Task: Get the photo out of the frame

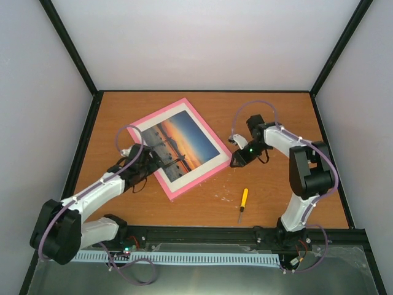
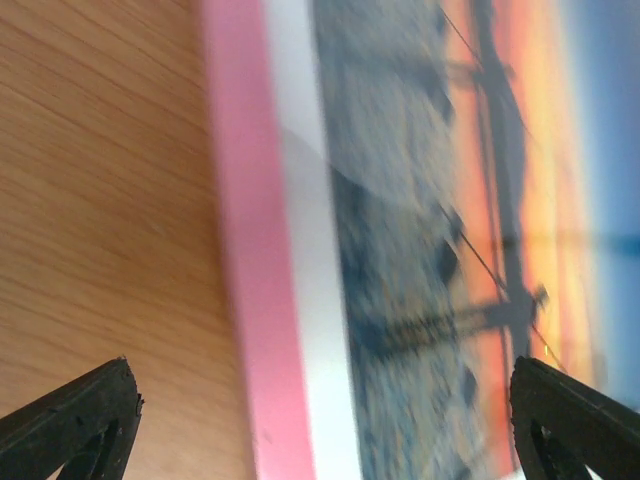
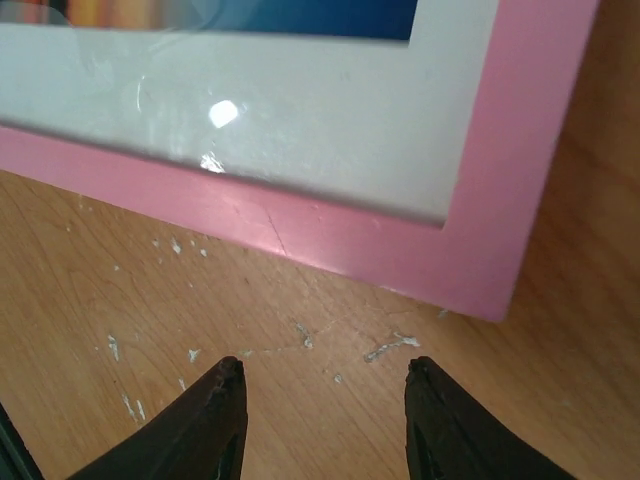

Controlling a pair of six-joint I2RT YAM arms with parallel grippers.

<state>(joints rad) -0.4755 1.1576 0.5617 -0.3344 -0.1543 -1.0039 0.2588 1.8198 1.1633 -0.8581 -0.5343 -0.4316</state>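
Frame (image 1: pixel 202 179) face-up on desk (image 1: pixel 276 117), photo (image 1: pixel 183 142) inside. Left pincer (image 2: pixel 320 395) wide astride pink edge; right pincer (image 3: pixel 325 385) part open beside corner. Advise: pinch border only, then flip.

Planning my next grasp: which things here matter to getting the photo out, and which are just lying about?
For the job: the frame, the photo, the white mat around it, the left gripper, open, and the right gripper, part open.

Lying about: the yellow-handled screwdriver, the white flecks on the table.
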